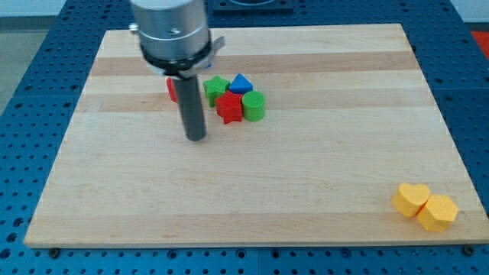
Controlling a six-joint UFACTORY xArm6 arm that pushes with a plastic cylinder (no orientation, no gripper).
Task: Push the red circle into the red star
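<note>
The red star lies on the wooden board near the top middle, in a tight cluster with a green star, a blue triangle and a green circle. The red circle sits left of the cluster and is mostly hidden behind the rod; only its left edge shows. My tip rests on the board just below and to the right of the red circle, and left of and slightly below the red star.
A yellow heart and a yellow hexagon lie touching each other near the board's bottom right corner. The arm's grey cylinder head hangs over the top left of the board.
</note>
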